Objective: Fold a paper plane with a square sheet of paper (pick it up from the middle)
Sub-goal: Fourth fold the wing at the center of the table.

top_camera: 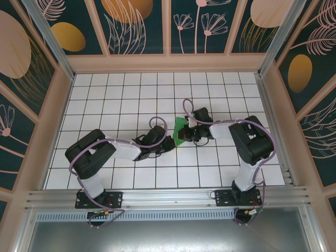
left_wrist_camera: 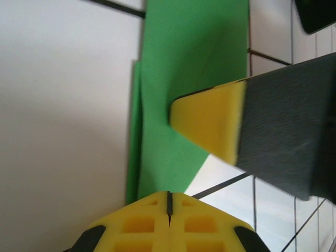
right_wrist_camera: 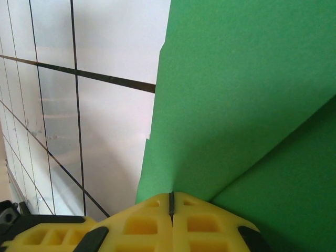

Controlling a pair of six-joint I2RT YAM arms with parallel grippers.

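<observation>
Paper (top_camera: 181,131) lies flat on the table (top_camera: 105,100), already creased down to a narrow green piece with a slanted flap (right_wrist_camera: 283,178) across it. Your left hand (top_camera: 171,142) sits at the paper's near-left edge. Your right hand (top_camera: 190,129) is over its right side and hides part of it from above.

Both hands are fully closed, fingers pressed together, and neither grips anything. In each wrist view the paper starts just ahead of the closed tips. From the left wrist you can see the right hand's yellow fingertip (left_wrist_camera: 210,126) over the paper's middle. Whether it presses the sheet or hovers just above it, I cannot tell.

This looks like a crease being pressed down. To do it well, leave both hands closed and use the tips as blunt pressers. Pin the paper with one hand while you draw the other along the fold line. Move slowly and push lightly, because thin paper on a smooth tile will skid or buckle rather than crease. Follow the flap's edge so that its layers stay lined up.

The main obstacle is crowding. The two hands nearly meet over the paper, so plan each stroke away from the other hand. Purple cables (top_camera: 157,122) loop above the wrists beside the paper; watch that they don't drag across it. The patterned walls (top_camera: 136,26) stand well away from the paper.
</observation>
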